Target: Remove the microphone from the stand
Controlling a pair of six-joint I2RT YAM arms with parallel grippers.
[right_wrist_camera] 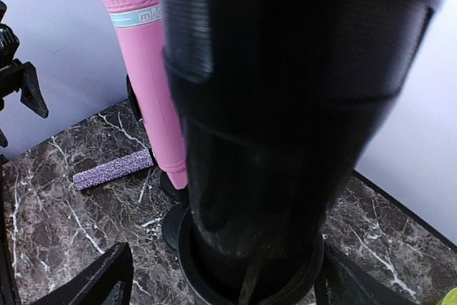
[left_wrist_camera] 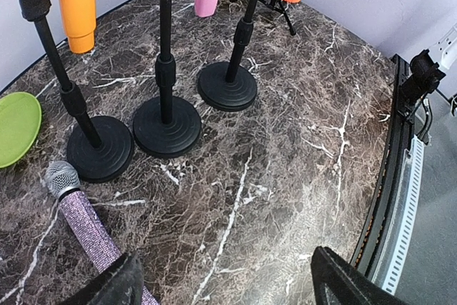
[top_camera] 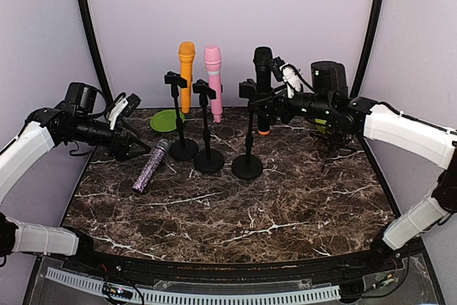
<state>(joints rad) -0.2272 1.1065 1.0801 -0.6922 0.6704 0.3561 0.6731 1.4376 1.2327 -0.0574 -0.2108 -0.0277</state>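
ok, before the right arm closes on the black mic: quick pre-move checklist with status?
1. Right gripper straddles the black microphone: ok, one finger on each side of the body.
2. Jaws closed on it: not ok, they are open with gaps showing.
3. Microphone seated upright in its stand: ok.
4. Pink microphone clear of the lift path: ok, it stands apart on the next stand.
5. Left gripper out of the way: ok, open and empty, near the purple microphone lying flat.
6. Stand braced: not ok, nothing holds it, so it may lift with the microphone.
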